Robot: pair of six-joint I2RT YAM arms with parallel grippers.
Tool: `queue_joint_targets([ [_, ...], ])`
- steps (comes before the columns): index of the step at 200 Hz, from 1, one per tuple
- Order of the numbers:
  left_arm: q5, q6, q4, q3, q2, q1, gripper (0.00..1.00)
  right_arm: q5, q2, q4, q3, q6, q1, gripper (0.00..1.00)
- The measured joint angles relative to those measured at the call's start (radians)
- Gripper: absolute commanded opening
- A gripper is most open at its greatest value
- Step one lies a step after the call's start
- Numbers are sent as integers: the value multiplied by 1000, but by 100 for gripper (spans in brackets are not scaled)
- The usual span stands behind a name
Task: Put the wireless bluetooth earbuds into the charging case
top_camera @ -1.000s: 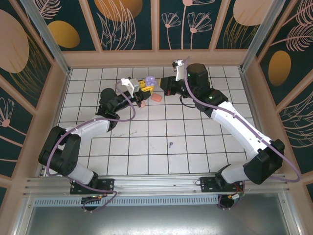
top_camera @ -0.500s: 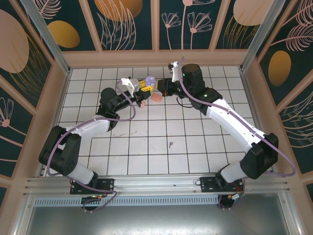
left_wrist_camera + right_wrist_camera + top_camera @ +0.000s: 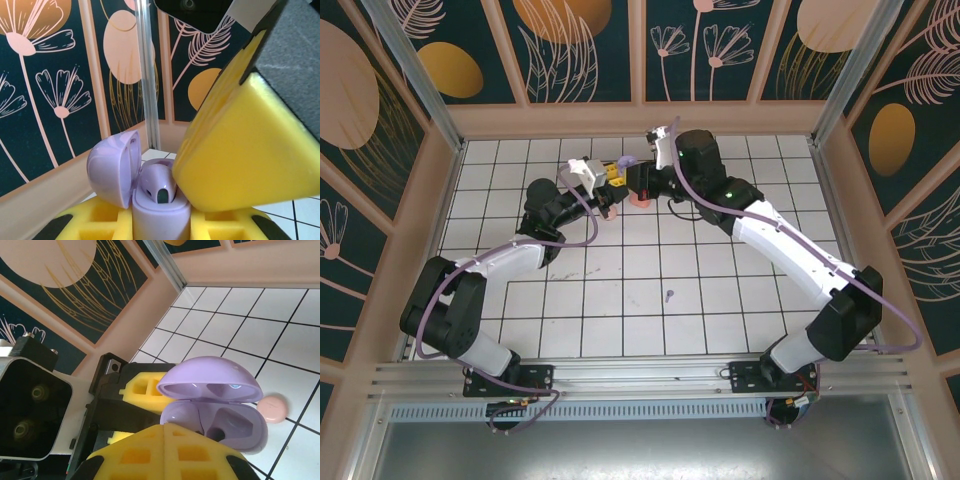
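Item: purple case [image 3: 159, 220], lid [image 3: 113, 169] swung open to the left, stood upright and clamped between the yellow pads [image 3: 84, 221] of the left gripper [image 3: 616, 176], whose jaws are drawn narrow onto its base. Location: raised above the far middle of the table [image 3: 720, 300], close to the floral wall [image 3: 50, 75]. Contents: one purple earbud [image 3: 158, 186], seated in its socket, stem downward. Obstruction: the right gripper [image 3: 637, 182], jaws closed together, is set against the case from the right. In the left wrist view its yellow pad [image 3: 240, 145] overhangs the open mouth and hides the right half of the case. Whether anything is pinched in it cannot be told. In the right wrist view a second socket is seen as a dark hollow. Surroundings: a closed pink case [image 3: 274, 407] lying on the tiles just beside and below the held case; a loose earbud [image 3: 669, 295], purple, lying alone near the table's middle, well apart from both grippers.
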Motion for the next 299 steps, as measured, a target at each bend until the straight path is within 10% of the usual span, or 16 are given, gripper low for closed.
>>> queue_joint_targets([
  [59,-36,4,6,-5,0,0,0,58,-94,-40,-42,11,0,0],
  [108,-135,3,53,-83,-10,0,0,191,-349,-99,-312,186,4,46],
  [136,-191,3,78,-137,-47,0,0,277,-322,-175,-483,336,51,54],
  [211,-334,3,163,-253,-150,0,0,405,-170,-325,-594,734,186,54],
  [299,-375,2,234,-297,-152,0,0,409,82,-402,-488,842,215,49],
])
